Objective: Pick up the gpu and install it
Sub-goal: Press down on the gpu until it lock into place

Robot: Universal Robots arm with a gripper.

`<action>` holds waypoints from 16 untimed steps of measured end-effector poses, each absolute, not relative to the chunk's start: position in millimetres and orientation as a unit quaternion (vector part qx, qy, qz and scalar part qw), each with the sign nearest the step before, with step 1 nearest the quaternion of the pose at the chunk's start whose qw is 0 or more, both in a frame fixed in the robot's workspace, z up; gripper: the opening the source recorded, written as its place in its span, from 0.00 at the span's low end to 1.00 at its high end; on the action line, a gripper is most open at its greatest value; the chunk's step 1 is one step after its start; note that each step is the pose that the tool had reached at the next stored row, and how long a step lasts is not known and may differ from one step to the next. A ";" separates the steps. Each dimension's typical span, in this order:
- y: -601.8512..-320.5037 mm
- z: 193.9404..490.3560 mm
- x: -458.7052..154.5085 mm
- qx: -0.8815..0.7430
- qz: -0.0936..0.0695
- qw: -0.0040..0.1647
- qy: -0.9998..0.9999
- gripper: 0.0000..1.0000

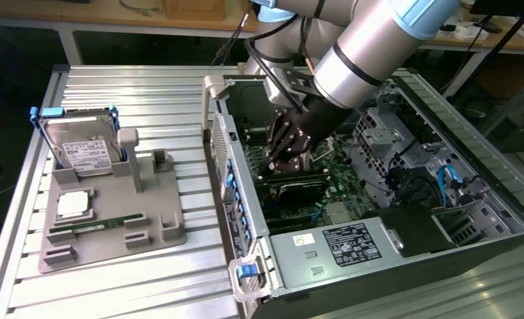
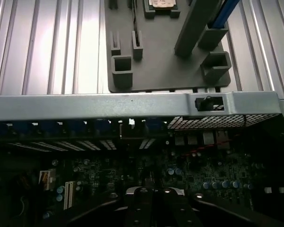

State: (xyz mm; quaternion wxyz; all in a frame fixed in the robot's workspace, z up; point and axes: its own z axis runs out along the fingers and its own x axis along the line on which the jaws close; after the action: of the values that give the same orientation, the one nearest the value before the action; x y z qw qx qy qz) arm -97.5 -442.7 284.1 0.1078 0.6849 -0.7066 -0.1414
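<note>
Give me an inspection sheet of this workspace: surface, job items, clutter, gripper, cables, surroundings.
Surface: ribbed metal table carrying a grey holder tray and an open computer case.
Job items: a dark card, likely the gpu, lies over the motherboard under the gripper.
Clutter: hard drive in a blue frame, a square chip and a green memory stick on the tray.
Gripper: gripper inside the case, down at the card.
Cables: blue cables in the case; black cables along the arm.
Surroundings: wooden benches behind.
</note>
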 end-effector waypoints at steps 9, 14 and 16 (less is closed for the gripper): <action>-433.7 281.0 -115.3 0.684 -0.117 0.114 -0.711 0.11; -429.5 280.9 -112.0 0.682 -0.120 0.129 -0.710 0.11; -429.3 280.9 -110.3 0.680 -0.127 0.137 -0.709 0.11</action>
State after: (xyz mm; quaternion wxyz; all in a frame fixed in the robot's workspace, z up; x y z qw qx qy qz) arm -110.3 -429.3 280.9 0.1371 0.6802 -0.7087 -0.1274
